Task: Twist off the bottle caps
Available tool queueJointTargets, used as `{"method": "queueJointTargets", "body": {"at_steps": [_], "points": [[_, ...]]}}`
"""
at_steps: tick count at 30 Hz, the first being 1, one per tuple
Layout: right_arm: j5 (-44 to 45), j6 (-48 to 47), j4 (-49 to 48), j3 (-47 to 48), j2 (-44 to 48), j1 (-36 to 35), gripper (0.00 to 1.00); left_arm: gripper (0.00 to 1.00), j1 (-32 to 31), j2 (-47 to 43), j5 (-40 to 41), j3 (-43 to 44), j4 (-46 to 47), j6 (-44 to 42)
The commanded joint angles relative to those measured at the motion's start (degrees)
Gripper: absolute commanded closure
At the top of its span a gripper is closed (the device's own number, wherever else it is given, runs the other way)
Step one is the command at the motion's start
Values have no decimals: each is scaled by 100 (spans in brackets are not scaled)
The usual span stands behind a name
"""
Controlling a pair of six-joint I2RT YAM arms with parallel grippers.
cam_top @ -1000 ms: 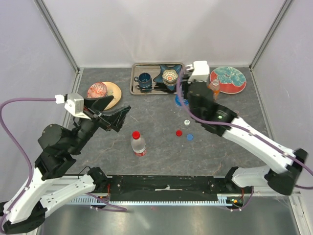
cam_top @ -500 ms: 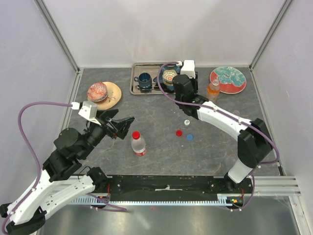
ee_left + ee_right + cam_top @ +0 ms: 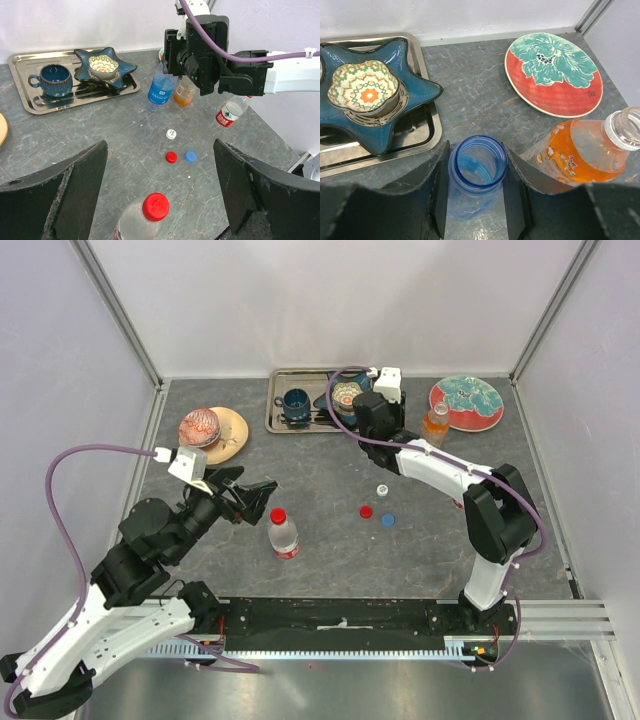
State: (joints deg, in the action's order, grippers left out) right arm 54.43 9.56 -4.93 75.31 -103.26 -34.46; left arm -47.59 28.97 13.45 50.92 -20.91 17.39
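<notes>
A clear bottle [image 3: 284, 538] with a red cap [image 3: 278, 515] stands mid-table. In the left wrist view its cap [image 3: 155, 207] is low between my wide-open fingers. My left gripper [image 3: 252, 494] is open just left of it, not touching. My right gripper [image 3: 368, 435] stands over the uncapped blue-tinted bottle [image 3: 478, 165], shut on its neck; this bottle also shows in the left wrist view [image 3: 161, 90]. The uncapped orange bottle [image 3: 435, 425] stands beside it. Another uncapped clear bottle [image 3: 231, 111] shows below the right arm. Loose white [image 3: 382, 489], red [image 3: 366, 511] and blue [image 3: 387, 520] caps lie on the table.
A metal tray [image 3: 272, 422] at the back holds a dark blue cup [image 3: 295, 400] and a star dish with a patterned bowl [image 3: 347, 395]. A red-and-teal plate [image 3: 466, 402] lies back right. A tan plate with a red bowl [image 3: 212, 428] lies back left.
My left gripper has moved down. My right arm has folded back toward the tray, its wrist now over the blue-tinted bottle.
</notes>
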Motion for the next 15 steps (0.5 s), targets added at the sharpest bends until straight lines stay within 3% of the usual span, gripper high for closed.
{"method": "queueJointTargets", "body": {"at_steps": [1, 8, 15], "points": [[-126, 300, 159, 265, -80, 53, 57, 7, 13, 126, 61, -20, 183, 177], [-310, 371, 422, 335, -53, 53, 39, 7, 13, 135, 8, -38, 210, 186], [-398, 459, 633, 414, -1, 62, 34, 7, 13, 82, -18, -117, 210, 256]]}}
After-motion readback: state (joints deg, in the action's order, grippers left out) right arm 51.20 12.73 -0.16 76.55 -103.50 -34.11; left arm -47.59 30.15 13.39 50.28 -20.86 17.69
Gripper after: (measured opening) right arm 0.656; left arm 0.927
